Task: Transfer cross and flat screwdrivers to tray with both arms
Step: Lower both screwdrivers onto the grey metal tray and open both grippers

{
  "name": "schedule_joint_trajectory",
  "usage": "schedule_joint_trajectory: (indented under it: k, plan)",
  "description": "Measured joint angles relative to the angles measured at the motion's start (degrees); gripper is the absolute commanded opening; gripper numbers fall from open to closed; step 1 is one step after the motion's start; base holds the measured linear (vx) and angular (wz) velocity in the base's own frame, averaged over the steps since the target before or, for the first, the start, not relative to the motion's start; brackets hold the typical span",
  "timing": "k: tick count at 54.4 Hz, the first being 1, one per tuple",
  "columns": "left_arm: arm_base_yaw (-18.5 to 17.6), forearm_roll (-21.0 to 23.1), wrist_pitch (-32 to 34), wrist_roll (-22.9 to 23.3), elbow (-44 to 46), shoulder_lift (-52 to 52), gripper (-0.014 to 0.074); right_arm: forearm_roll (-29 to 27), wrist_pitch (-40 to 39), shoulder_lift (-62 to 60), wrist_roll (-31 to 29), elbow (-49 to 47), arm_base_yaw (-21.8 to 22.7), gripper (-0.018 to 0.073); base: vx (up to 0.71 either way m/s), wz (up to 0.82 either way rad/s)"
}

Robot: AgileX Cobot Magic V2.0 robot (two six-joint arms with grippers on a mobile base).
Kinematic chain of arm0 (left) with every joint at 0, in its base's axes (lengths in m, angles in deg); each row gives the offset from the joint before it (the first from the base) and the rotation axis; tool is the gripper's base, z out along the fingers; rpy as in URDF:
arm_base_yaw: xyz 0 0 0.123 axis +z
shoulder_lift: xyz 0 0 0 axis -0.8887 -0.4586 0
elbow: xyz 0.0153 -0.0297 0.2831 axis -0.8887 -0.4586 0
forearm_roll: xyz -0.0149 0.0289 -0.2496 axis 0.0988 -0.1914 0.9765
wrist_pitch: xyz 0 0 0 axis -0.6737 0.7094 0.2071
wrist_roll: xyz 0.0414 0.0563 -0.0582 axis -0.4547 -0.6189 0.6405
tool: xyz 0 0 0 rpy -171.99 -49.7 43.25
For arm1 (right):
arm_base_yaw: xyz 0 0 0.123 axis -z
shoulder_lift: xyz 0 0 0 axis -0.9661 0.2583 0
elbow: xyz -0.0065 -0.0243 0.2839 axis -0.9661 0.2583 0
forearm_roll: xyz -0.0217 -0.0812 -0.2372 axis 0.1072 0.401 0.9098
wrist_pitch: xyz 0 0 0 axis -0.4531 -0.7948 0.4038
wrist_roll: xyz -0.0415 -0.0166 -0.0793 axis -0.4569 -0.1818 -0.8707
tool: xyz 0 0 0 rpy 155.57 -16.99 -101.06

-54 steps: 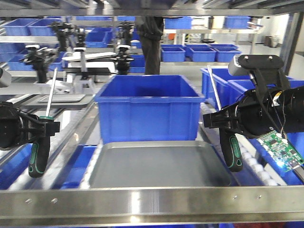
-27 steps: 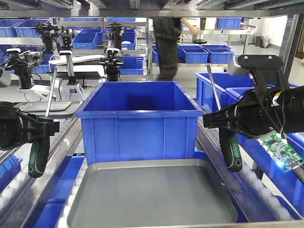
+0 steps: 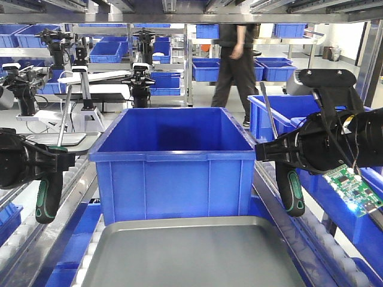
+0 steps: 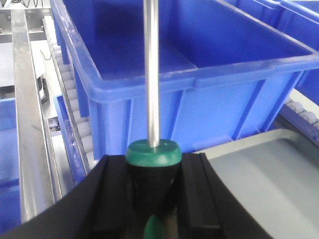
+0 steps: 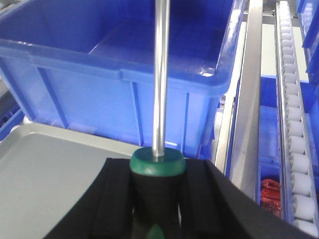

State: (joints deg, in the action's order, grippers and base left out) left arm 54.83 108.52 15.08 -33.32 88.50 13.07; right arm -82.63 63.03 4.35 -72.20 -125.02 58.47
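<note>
My left gripper is shut on a screwdriver with a black and green handle, shaft pointing up, left of the grey tray. In the left wrist view the handle sits between the black fingers. My right gripper is shut on a second black and green screwdriver, shaft up, at the tray's right side. In the right wrist view its handle is clamped between the fingers, right of the tray. The tips are too small to tell cross from flat.
A large blue bin stands just behind the tray on the roller conveyor. More blue bins sit to the right. A person walks in the background. A green circuit board hangs on the right arm.
The view has advanced: the blue bin and tray have grown nearer and lower, and the steel bar at the front has left view. Both grippers keep their screwdrivers. The person has walked right.
</note>
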Motion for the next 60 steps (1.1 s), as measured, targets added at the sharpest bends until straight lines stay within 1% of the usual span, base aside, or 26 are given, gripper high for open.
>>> schedule_joint_trajectory:
  k: [37, 42, 46, 49, 53, 57, 60]
  plan:
    - [0.0, 0.1, 0.0, 0.0, 0.0, 0.0, 0.0000, -0.2, 0.0, 0.0, 0.1, 0.0, 0.0, -0.0008, 0.01, 0.00]
    - [0.0, 3.1, 0.1, 0.0, 0.0, 0.0, 0.0001, -2.6, 0.1, 0.2, 0.9, 0.0, 0.0, -0.0008, 0.00, 0.00]
    - [-0.2, 7.5, -0.3, 0.0, 0.0, 0.0, 0.0001, -5.9, 1.0, 1.3, 0.9, -0.1, 0.0, -0.0008, 0.00, 0.00]
    - [-1.0, 9.4, -1.5, 0.0, 0.0, -0.1, 0.0001, -8.2, 3.2, 2.9, 0.9, -0.1, 0.0, -0.0008, 0.00, 0.00]
    - [-3.1, 10.6, -4.4, 0.1, 0.0, -1.1, 0.0001, -10.8, 5.9, 5.2, 0.9, -0.1, 0.0, -0.0008, 0.00, 0.00]
    - [-6.1, 10.8, -6.8, 0.9, 0.1, -3.6, 0.0003, -12.7, 8.7, 7.9, 0.4, -0.1, 0.0, -0.0008, 0.00, 0.00]
    - [-8.5, 10.9, -7.3, 2.3, 0.1, -6.3, 0.0003, -13.9, 10.3, 9.4, -0.4, -0.1, 0.0, -0.0008, 0.00, 0.00]
